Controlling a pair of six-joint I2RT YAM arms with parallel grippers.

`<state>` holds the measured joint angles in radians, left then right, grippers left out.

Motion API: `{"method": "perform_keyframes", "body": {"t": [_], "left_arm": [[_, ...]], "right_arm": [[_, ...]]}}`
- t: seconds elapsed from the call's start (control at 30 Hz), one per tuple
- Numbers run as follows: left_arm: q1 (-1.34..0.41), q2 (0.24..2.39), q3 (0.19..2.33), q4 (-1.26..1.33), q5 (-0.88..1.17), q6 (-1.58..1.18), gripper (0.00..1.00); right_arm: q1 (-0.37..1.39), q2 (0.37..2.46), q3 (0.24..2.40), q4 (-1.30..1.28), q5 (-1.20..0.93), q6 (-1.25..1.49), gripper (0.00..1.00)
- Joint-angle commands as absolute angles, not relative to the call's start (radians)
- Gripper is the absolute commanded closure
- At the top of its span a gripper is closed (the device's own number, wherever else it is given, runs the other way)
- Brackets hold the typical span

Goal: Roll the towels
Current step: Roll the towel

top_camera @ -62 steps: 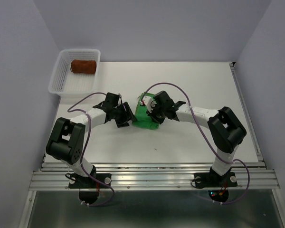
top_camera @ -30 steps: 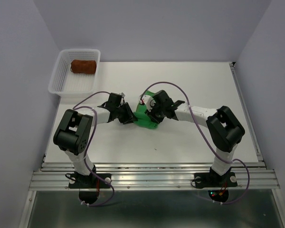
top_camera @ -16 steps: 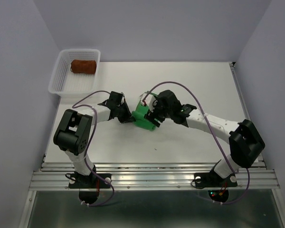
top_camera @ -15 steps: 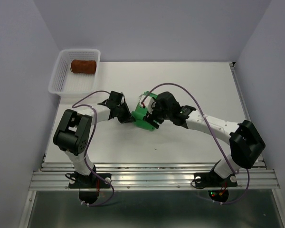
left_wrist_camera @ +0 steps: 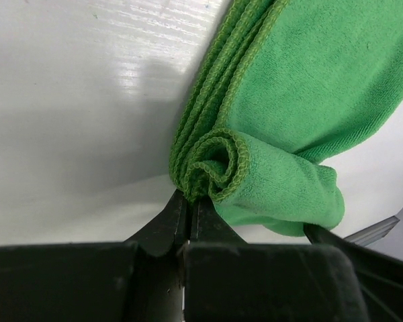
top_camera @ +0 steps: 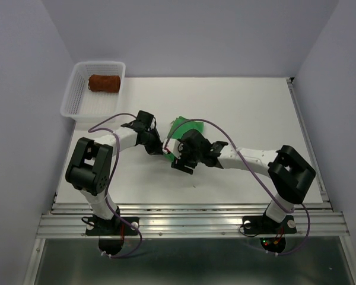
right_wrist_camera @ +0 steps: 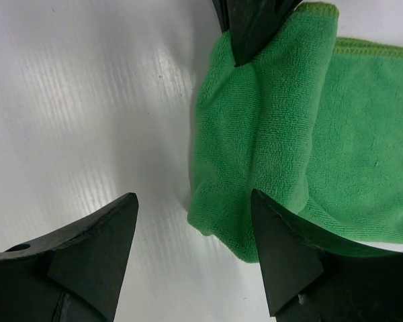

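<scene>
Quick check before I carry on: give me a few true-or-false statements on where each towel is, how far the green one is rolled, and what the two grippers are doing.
1. The rust-brown towel lies rolled up inside the white basket. True.
2. The right gripper is open, its fingers apart at the green towel. True.
3. The left gripper is open and clear of the green towel. False: it is shut, pinching the end of the roll.
4. The green towel is rolled all the way up. False: only one end is rolled, and the rest lies flat on the table.
</scene>
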<state>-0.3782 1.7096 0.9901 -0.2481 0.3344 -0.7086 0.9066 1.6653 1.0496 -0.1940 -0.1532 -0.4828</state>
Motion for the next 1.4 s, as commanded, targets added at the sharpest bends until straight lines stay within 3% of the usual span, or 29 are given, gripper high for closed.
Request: {"method": "perform_keyframes", "body": {"t": [0.0, 0.3, 0.37, 0.47, 0.57, 0.8, 0.87, 0.93, 1.03, 1.2, 1.37], "left_arm": [[-0.382, 1.657, 1.023, -0.291, 0.367, -0.71, 1.0], [-0.376, 1.654, 1.022, -0.295, 0.409, -0.71, 1.0], [-0.373, 1.658, 1.019, -0.291, 0.42, -0.707, 1.0], [-0.361, 1.658, 1.008, -0.275, 0.462, -0.709, 1.0], [-0.356, 1.657, 1.008, -0.273, 0.465, -0.707, 1.0], [-0.344, 1.651, 1.006, -0.267, 0.483, -0.71, 1.0], [-0.341, 1.641, 1.011, -0.276, 0.48, -0.706, 0.89], [-0.342, 1.623, 1.009, -0.281, 0.469, -0.706, 0.64], [-0.339, 1.586, 1.008, -0.291, 0.437, -0.704, 0.48], [-0.336, 1.542, 1.009, -0.305, 0.407, -0.689, 0.37], [-0.333, 1.511, 1.003, -0.304, 0.407, -0.672, 0.31]], "right_arm": [[0.91, 1.713, 1.066, -0.133, -0.092, -0.511, 0.27], [0.91, 1.785, 1.042, -0.074, 0.047, -0.528, 0.27], [0.91, 1.796, 1.026, -0.055, 0.067, -0.534, 0.31], [0.91, 1.796, 0.999, -0.011, 0.113, -0.537, 0.56], [0.91, 1.798, 0.988, 0.028, 0.13, -0.537, 0.75], [0.91, 1.74, 0.968, 0.029, 0.08, -0.523, 0.98], [0.91, 1.729, 0.982, 0.0, 0.037, -0.502, 0.99], [0.873, 1.735, 1.041, -0.105, -0.069, -0.45, 0.99], [0.83, 1.746, 1.1, -0.178, -0.19, -0.379, 0.99], [0.712, 1.772, 1.169, -0.242, -0.453, -0.246, 0.99], [0.661, 1.831, 1.268, -0.322, -0.54, -0.143, 0.99]]}}
